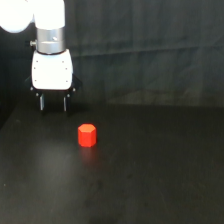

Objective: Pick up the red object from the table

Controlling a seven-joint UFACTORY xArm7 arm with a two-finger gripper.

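I'm at the approach step: my gripper (52, 103), fingers apart and holding nothing, hangs above the table (160, 170) toward the exterior view's left of the red object (87, 135), so next I judge it needs to shift over the block and descend.

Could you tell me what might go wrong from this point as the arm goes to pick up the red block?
1. The end effector hangs up and toward the exterior view's left of the red object, so a small aiming error could nudge the block aside.
2. The block is narrower than the end effector's body; its fingers may clip its top if the opening is too tight.
3. Descending too far could strike the table.
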